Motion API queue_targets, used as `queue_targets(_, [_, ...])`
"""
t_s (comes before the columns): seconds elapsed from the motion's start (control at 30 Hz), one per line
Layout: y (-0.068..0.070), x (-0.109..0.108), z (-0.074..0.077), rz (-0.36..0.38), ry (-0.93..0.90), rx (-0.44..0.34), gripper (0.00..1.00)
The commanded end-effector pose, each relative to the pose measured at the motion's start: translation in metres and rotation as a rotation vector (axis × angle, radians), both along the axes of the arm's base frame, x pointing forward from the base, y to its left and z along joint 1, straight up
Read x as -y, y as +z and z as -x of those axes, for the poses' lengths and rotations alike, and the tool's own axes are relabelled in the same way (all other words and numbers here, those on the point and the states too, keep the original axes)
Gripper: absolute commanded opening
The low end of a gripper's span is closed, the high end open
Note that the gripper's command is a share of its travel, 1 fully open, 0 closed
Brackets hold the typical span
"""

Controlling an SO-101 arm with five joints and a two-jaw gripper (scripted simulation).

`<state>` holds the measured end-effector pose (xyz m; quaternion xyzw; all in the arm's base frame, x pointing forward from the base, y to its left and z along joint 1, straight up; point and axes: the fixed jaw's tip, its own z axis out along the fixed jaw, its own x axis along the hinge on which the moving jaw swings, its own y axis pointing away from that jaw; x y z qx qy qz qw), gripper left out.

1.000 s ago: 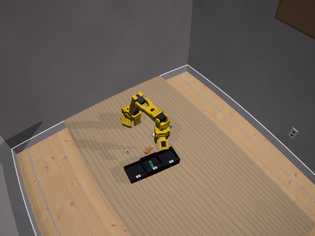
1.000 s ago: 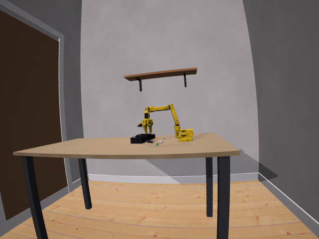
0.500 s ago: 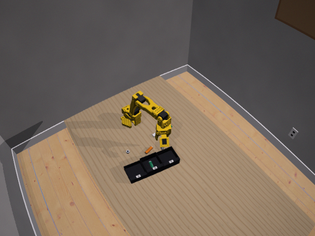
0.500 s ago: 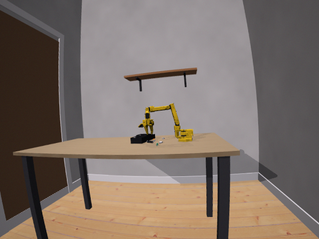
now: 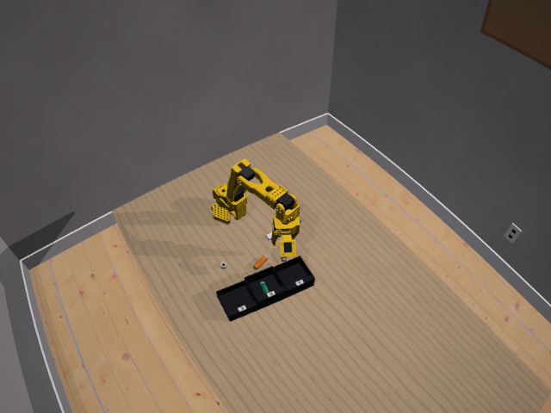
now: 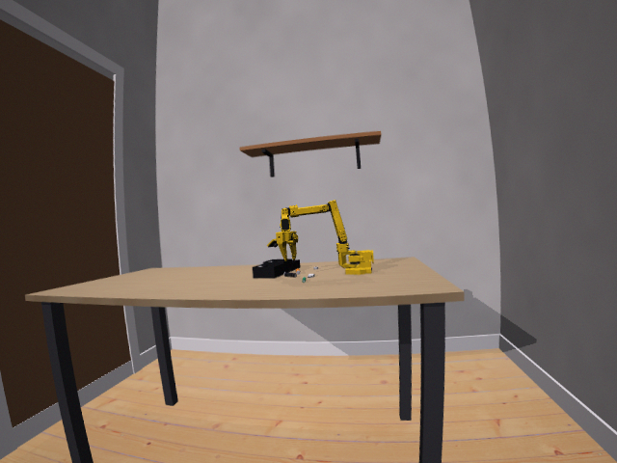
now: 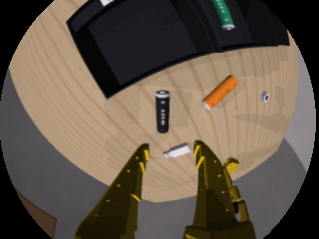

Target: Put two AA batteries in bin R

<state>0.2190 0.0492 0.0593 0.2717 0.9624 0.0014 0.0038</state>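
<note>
Gripper (image 7: 170, 159): jaws slightly apart, holding nothing, hanging over the table (image 5: 355, 311) beside the bins.
Green battery (image 7: 221, 7): lying in the middle bin (image 5: 267, 294).
Black battery (image 7: 162, 111): on the table, near the right bin (image 7: 143, 30).
Orange battery (image 7: 219, 92): on the table beside it.

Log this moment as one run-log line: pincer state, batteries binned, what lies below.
pincer: part open, empty | middle bin: one green battery | below pincer: black battery, small white item | on table: orange battery
</note>
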Motion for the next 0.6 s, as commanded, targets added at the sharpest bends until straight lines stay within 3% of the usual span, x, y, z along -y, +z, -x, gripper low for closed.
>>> queue_targets(0.0, [0.008, -0.002, -0.001, -0.008, -0.001, 0.033, 0.21])
queue_targets(0.57, [-0.006, -0.002, -0.003, -0.008, -0.001, 0.033, 0.21])
